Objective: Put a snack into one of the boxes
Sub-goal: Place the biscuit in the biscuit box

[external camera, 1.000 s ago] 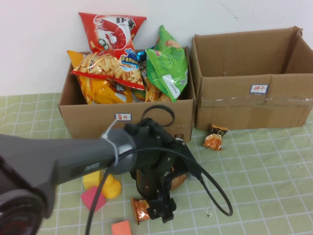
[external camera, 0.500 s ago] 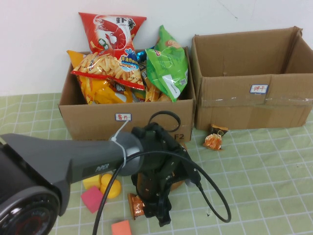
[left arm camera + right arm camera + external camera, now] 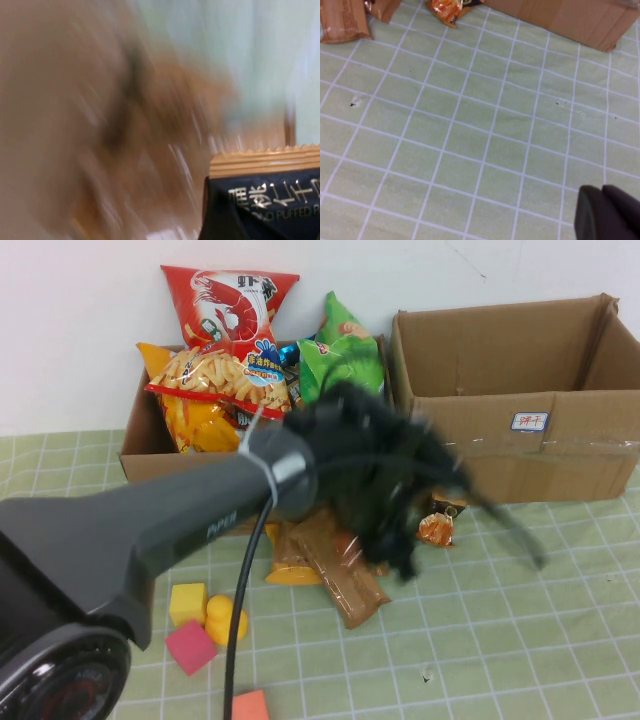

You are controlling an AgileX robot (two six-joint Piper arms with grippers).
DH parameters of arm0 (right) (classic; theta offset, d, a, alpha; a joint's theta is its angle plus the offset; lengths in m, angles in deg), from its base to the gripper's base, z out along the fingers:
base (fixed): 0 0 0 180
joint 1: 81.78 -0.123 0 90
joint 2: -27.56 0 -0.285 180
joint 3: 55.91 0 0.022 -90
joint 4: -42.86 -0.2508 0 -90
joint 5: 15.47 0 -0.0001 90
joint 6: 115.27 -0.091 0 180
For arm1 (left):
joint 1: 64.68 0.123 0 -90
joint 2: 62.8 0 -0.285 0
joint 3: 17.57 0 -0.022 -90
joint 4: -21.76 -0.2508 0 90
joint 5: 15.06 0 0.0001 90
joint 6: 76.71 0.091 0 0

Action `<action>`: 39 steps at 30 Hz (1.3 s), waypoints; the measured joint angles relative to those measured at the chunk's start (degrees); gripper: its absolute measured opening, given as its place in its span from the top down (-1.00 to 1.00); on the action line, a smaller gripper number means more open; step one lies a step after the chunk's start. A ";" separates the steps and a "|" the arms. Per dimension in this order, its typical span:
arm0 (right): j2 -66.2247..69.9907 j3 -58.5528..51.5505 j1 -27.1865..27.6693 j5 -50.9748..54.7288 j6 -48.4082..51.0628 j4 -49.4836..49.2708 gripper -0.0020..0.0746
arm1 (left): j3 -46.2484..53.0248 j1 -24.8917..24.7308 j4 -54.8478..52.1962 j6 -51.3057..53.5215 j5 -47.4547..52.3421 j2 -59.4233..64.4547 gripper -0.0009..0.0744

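Note:
My left arm sweeps across the middle of the high view, and my left gripper (image 3: 398, 558) is a dark blur in front of the two boxes. In the left wrist view a small snack packet (image 3: 265, 200), dark with an orange crimped edge, sits fixed close to the camera, held in the gripper. The left box (image 3: 150, 468) is heaped with snack bags. The right box (image 3: 520, 455) looks empty. My right gripper (image 3: 602, 212) is shut and empty, high over the green mat; it is out of the high view.
A small orange snack (image 3: 437, 528) lies at the foot of the right box and also shows in the right wrist view (image 3: 451, 6). Brown packets (image 3: 345, 585) lie mid-table. Yellow (image 3: 187, 602), pink (image 3: 190, 647) and orange (image 3: 248, 707) blocks sit at front left.
My left gripper has lifted from the table's front and swung up and right toward the boxes. The small orange packet that lay by it is gone from the mat.

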 joint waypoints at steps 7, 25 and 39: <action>0.00 0.00 0.00 -0.82 0.00 0.00 0.95 | -16.48 -0.81 4.11 0.00 -18.67 0.00 0.02; 0.00 -5.07 0.00 -4.82 0.00 2.40 0.95 | -18.58 -0.70 13.71 14.43 -79.44 16.69 0.01; 0.00 -5.36 0.00 -7.59 0.00 2.84 0.95 | -20.34 3.47 41.39 22.44 -59.40 13.09 -0.40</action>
